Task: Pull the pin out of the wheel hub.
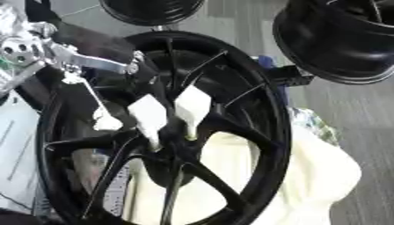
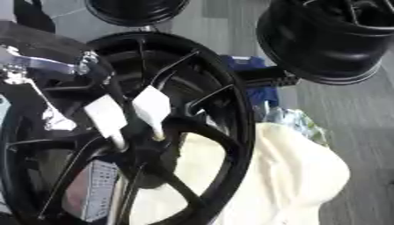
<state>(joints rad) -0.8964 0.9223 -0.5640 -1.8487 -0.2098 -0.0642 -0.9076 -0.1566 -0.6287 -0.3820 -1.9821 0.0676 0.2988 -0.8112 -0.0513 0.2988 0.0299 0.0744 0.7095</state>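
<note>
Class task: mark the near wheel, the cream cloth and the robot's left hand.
Wheel (image 1: 265,114), left eye view, right rim.
Cloth (image 1: 319,171), left eye view, bulging right side.
Left hand (image 1: 150,114), left eye view, metal and black fingers near the hub.

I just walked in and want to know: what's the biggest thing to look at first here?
A big black wheel with thin spokes fills the middle, standing on edge. The robot's left hand reaches in from the upper left, its metal and black fingers near the wheel's centre hub. A cream cloth bulges behind the wheel at the lower right, and another black wheel sits at the upper right.
</note>
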